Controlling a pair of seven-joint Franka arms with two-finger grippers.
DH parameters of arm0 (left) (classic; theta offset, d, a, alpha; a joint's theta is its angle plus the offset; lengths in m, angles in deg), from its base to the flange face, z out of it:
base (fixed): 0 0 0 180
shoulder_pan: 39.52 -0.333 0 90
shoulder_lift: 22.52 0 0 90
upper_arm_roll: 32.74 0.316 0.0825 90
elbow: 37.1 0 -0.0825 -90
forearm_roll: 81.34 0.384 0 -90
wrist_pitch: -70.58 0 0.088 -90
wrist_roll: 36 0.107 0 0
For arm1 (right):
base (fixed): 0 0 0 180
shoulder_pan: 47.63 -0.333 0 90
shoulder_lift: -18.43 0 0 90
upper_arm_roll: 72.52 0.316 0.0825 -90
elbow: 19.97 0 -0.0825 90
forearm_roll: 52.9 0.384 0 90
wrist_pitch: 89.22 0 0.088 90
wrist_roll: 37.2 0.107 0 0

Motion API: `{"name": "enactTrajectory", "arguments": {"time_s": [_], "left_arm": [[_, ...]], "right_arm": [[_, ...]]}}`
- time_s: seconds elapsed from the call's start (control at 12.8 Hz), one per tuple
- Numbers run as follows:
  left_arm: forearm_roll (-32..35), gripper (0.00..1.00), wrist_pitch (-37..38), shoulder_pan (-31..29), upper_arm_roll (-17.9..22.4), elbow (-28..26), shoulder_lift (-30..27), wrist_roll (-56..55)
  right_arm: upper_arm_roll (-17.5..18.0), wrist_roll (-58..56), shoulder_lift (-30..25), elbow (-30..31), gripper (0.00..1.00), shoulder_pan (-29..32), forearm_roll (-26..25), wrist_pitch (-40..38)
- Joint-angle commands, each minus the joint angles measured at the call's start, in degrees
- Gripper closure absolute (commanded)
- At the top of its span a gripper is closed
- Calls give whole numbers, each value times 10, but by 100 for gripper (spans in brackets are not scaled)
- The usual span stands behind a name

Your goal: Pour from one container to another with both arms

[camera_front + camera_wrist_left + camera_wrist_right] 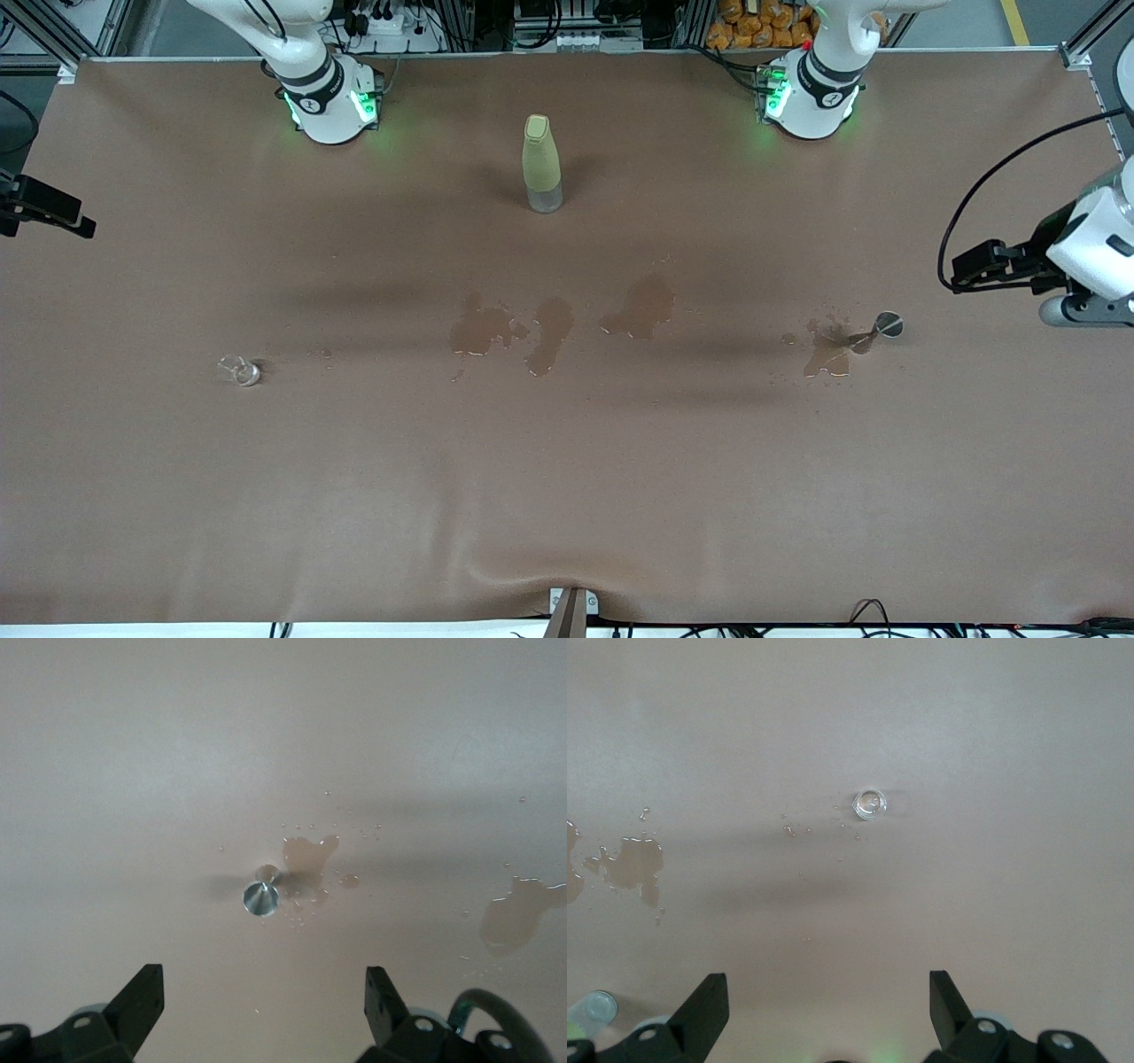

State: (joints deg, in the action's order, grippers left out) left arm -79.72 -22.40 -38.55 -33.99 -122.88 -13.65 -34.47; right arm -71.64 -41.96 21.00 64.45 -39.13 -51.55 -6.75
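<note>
The tiny clear glass cup [239, 369] [870, 804] stands on the brown table toward the right arm's end, with a few droplets beside it. The small vessel with the round grey shiny mouth [886, 325] [261, 897] sits at the rim of a wet patch toward the left arm's end. My left gripper [264, 988] hangs high over the table near that vessel, open and empty. My right gripper [828, 992] is also high up, open and empty, with the glass cup well below it. Both arms are raised near the table's two ends.
A tall yellow-green bottle [541, 164] [594, 1005] stands between the two arm bases. Several wet patches [549, 328] darken the middle of the table, and another [828, 354] lies beside the grey-mouthed vessel. The left arm's wrist [1094, 252] shows at the table's end.
</note>
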Motion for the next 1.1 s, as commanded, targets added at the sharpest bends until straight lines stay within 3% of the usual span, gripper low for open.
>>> {"name": "enactTrajectory", "arguments": {"time_s": [0.0, 0.47, 0.78, 1.02], "left_arm": [[5, 0, 0, -46, 2, 16, 5, 107], [-109, 0, -16, -177, 2, 9, 49, 439], [-181, 0, -15, -210, 2, 10, 91, 527], [-258, 0, 9, -257, 1, 9, 135, 713]], "right_arm": [[-12, -3, 1, -2, 0, -16, -18, 1], [-12, -7, 1, -2, 0, -10, -18, 1], [-12, -17, 0, -2, 0, -2, -18, -1], [-12, -53, 0, -2, 0, 19, -16, 0]]}}
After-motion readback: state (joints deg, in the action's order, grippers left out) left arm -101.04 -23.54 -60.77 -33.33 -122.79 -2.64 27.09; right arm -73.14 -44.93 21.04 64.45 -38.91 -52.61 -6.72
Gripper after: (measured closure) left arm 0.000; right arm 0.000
